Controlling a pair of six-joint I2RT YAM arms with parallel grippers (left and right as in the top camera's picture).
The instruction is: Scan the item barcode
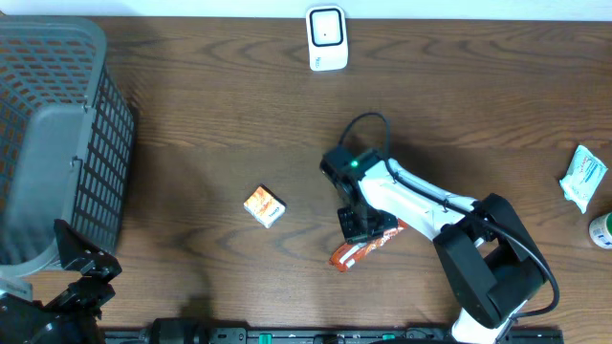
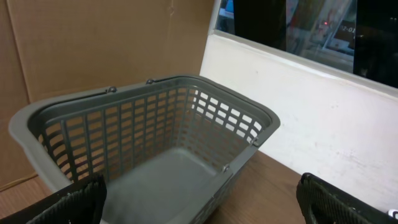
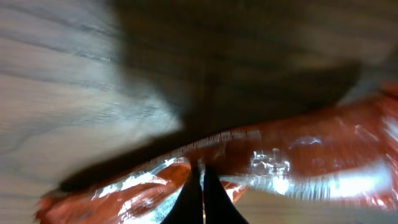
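Observation:
The item, a shiny red-orange packet (image 1: 356, 253), is at the front middle of the table, and in the right wrist view the packet (image 3: 298, 155) fills the lower frame. My right gripper (image 1: 361, 225) is shut on its edge, the dark fingertips (image 3: 191, 196) pressed together over the foil. No barcode shows in any view. The white scanner (image 1: 326, 38) stands at the table's far edge, well beyond the packet. Over the near left corner my left gripper (image 1: 81, 277) hangs open and empty, its fingers (image 2: 74, 202) spread wide in front of the basket.
A grey mesh basket (image 1: 96, 124) stands at the left, its inside (image 2: 155, 162) bare. A small orange box (image 1: 264, 206) lies left of the packet. At the right edge are a white pouch (image 1: 583, 177) and a round green-and-white thing (image 1: 602, 229).

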